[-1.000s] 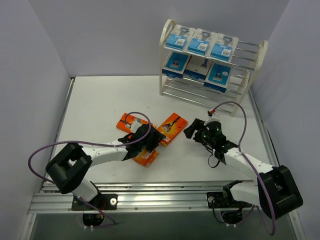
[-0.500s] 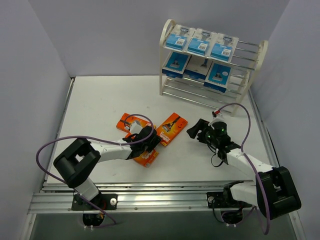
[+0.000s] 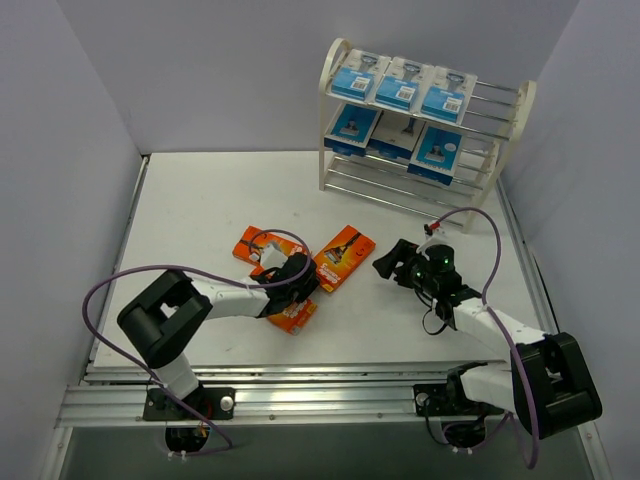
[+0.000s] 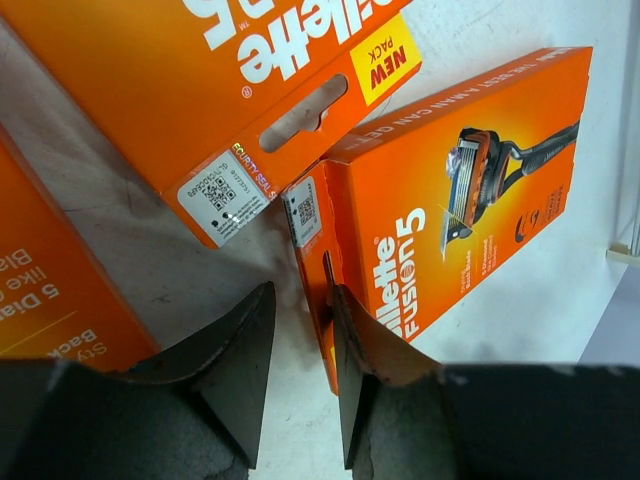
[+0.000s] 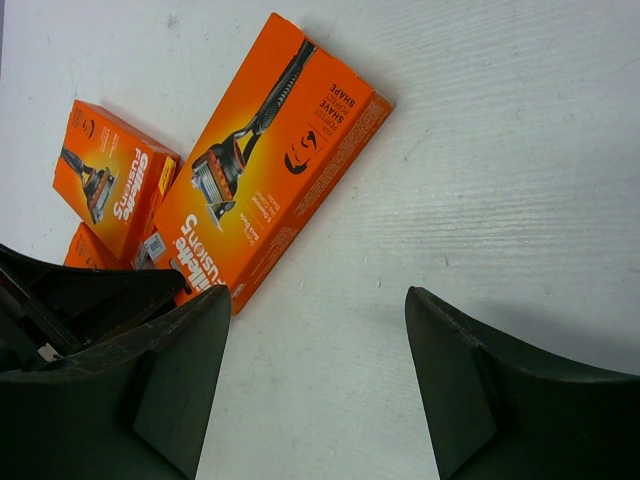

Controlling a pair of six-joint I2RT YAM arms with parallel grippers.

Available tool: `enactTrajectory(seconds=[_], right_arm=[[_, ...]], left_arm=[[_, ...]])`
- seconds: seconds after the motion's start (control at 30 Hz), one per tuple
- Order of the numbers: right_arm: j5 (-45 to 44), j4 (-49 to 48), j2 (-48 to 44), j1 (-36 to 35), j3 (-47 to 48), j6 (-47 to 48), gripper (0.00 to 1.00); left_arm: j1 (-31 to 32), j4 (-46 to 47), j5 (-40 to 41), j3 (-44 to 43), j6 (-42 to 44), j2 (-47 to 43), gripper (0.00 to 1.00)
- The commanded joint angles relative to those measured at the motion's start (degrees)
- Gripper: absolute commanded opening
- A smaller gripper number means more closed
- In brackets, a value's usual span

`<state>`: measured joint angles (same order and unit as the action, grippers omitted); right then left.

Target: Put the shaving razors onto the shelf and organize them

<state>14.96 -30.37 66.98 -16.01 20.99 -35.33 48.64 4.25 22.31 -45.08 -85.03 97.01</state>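
Three orange razor boxes lie mid-table: one (image 3: 343, 257) in the middle, one (image 3: 254, 245) to its left, one (image 3: 293, 316) nearer the arms. My left gripper (image 3: 298, 276) sits low between them, its jaws narrowly open. In the left wrist view the gripper (image 4: 302, 292) has the near end of the Fusion5 box (image 4: 460, 210) by its right finger (image 4: 365, 360); the left finger is apart from it. My right gripper (image 3: 390, 262) is wide open and empty just right of the middle box (image 5: 270, 170). The cream shelf (image 3: 522, 108) holds several blue razor packs (image 3: 400, 86) on its top two tiers.
The shelf's bottom tier (image 3: 400, 190) shows bare rods. Purple cables loop off both arms. Grey walls close the left, back and right. A metal rail (image 3: 300, 395) runs along the near edge.
My left gripper has come down at the end of the middle orange box. My right gripper has hardly moved. The boxes have not moved.
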Motion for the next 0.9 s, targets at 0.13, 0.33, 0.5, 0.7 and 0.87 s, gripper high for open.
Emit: enactTrajectory(seconds=[0.13, 0.33, 0.5, 0.7, 0.87], right_arm=[[1.0, -2.5, -0.1, 0.7, -0.6, 0.6, 0.66], [1.4, -2.5, 0.0, 0.8, -0.7, 0.7, 0.66], [1.5, -1.6, -0.9, 1.0, -0.3, 0.8, 0.66], [1.5, 1.0, -2.4, 1.1, 1.3, 1.1, 0.66], [1.5, 4.4, -3.6, 1.8, 3.7, 2.4, 0.66]], left_arm=[[-0.1, 3.7, 2.0, -1.5, -1.4, 1.5, 0.35], [-0.6, 3.6, 3.0, -3.2, -0.6, 2.7, 0.29], [-1.2, 6.1, 2.8, -3.4, -1.0, 3.0, 0.15], [-2.9, 8.3, 2.3, -3.3, -1.4, 1.9, 0.02], [-4.7, 12.3, 1.2, -1.8, -1.3, 0.3, 0.02]])
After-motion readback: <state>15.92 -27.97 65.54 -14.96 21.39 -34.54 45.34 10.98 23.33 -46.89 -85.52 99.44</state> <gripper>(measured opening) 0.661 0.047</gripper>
